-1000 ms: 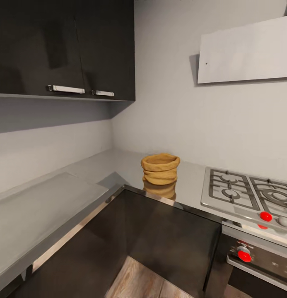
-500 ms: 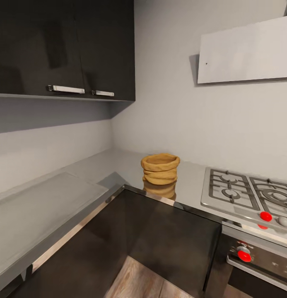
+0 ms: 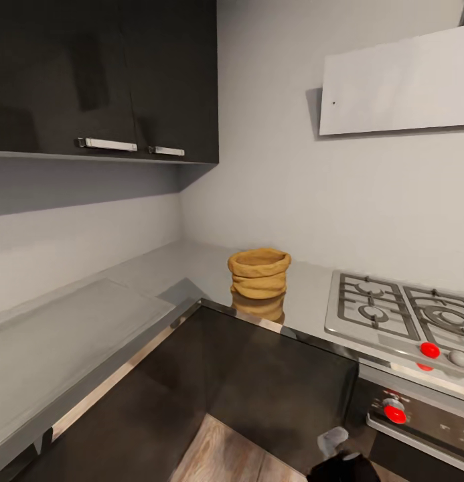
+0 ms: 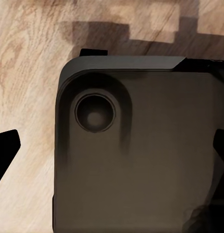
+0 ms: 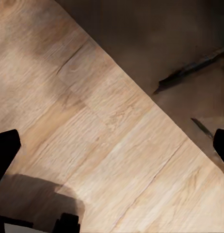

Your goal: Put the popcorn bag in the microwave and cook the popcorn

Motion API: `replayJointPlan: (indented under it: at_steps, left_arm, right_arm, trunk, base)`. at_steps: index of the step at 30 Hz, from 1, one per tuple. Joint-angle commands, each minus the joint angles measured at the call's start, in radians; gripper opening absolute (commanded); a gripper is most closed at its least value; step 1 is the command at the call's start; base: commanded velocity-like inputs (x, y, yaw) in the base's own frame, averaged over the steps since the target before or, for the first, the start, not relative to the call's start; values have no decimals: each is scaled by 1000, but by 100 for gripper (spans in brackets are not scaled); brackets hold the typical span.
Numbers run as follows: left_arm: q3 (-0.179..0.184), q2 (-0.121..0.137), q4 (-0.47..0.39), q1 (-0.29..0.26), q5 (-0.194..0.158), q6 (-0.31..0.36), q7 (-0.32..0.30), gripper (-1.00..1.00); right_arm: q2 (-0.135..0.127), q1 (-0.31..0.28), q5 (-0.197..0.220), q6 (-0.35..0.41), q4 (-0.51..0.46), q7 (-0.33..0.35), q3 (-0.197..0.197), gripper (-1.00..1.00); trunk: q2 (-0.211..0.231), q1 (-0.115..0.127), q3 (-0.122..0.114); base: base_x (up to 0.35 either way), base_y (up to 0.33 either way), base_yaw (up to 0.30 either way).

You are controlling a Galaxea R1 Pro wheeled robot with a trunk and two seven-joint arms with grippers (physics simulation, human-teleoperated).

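Dark fingertips of the left gripper (image 4: 112,155) stand at opposite edges of the left wrist view, wide apart with nothing between them. It hangs over a dark rounded robot base panel (image 4: 141,160) and pale wood-plank floor (image 4: 29,48).

The right gripper (image 5: 112,155) is likewise spread and empty, its fingertips at opposite edges of the right wrist view above the same planks. In the head view a dark, pale-tipped part of that arm (image 3: 339,455) shows at the lower edge, in front of the cabinets — low, and well apart from the target.

The squat mustard-yellow cloth popcorn bag (image 3: 259,272) stands upright on the grey brushed-metal countertop (image 3: 191,264), near the inner corner and just beside the steel gas hob (image 3: 399,311) with red knobs. No pale-blue microwave is visible.

Risks, as judged:
- The bag is soft and wrinkled; a pinch on the rolled rim alone could fold it or tip it toward the hob.
- A rising arm could strike the countertop's shiny front edge or the dark lower cabinets (image 3: 258,381).
- The hob grates could snag a sideways approach.

View differences — the head view alone gives bag, worktop, hob and black wall cabinets (image 3: 104,73); the wrist views give finger spacing and floor, which the head view does not settle.
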State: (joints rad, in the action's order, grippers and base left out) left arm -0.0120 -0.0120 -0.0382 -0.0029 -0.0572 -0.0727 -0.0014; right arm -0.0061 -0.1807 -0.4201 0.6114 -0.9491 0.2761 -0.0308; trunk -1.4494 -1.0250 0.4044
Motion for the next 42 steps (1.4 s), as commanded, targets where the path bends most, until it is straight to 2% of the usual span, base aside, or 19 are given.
replayJointPlan:
  at_steps: [1,3,5,7,8,9,11,12,14,15,18,22,25,29,30,32,36,40,42]
  left_arm:
    - [-1,0,0,0,-6,-2,0,100]
    - [0,0,0,0,-6,-2,0,100]
    - [0,0,0,0,-6,-2,0,100]
    - [0,0,0,0,-6,-2,0,100]
    - [0,0,0,0,-6,-2,0,100]
    - [0,0,0,0,-6,-2,0,100]
    - [0,0,0,0,-6,-2,0,100]
    - [0,0,0,0,-6,-2,0,100]
    - [0,0,0,0,-6,-2,0,100]
    - [0,0,0,0,-6,-2,0,100]
    - [0,0,0,0,-6,-2,0,100]
    - [0,0,0,0,-6,-2,0,100]
    - [0,0,0,0,-6,-2,0,100]
    - [0,1,0,0,-6,-2,0,100]
    - [0,1,0,0,-6,-2,0,100]
    - [0,1,0,0,-6,-2,0,100]
    - [0,2,0,0,-6,-2,0,100]
    - [0,1,0,0,-6,-2,0,100]
    - [0,1,0,0,-6,-2,0,100]
  right_arm:
    - [17,0,-11,58,-76,27,15,100]
    - [56,0,-12,197,-237,91,45,100]
    - [77,0,-14,301,-374,140,82,100]
    - [86,0,-15,357,-478,157,125,100]
    - [97,3,-16,406,-535,163,168,100]
    - [121,-1,-16,436,-566,165,207,100]
    - [160,-36,-17,436,-587,166,236,100]
    - [178,-68,-17,436,-592,167,243,100]
    - [181,-168,-17,436,-598,167,254,100]
    - [181,-258,-14,436,-599,167,257,100]
    - [181,-435,-16,436,-597,167,257,100]
    - [181,-598,-16,436,-588,161,251,100]
    - [181,-756,-16,436,-491,151,227,100]
    - [181,-1003,-17,436,-219,106,103,100]
    - [181,-1117,-18,436,-80,74,71,100]
    - [137,-1216,-18,436,78,53,58,100]
    - [122,-1248,-19,436,202,-5,31,100]
    - [108,-1252,-20,436,228,-36,-80,100]
    - [102,-1252,-19,436,233,-42,-97,100]
  trunk:
    - [-1,0,1]
    - [-1,0,1]
    - [-1,0,1]
    - [-1,0,1]
    - [-1,0,1]
    - [-1,0,1]
    - [-1,0,1]
    - [-1,0,1]
    - [-1,0,1]
    - [-1,0,1]
    - [-1,0,1]
    - [-1,0,1]
    - [-1,0,1]
    - [-1,0,1]
    - [-1,0,1]
    - [-1,0,1]
    - [-1,0,1]
    - [-1,0,1]
    - [-1,0,1]
  base:
    - [0,0,0]
    - [0,0,0]
    - [0,0,0]
    - [0,0,0]
    - [0,0,0]
    - [0,0,0]
    - [0,0,0]
    - [0,0,0]
    - [0,0,0]
    - [0,0,0]
    - [0,0,0]
    - [0,0,0]
    - [0,0,0]
    - [0,0,0]
    - [0,0,0]
    - [0,0,0]
    - [0,0,0]
    - [0,0,0]
    - [0,0,0]
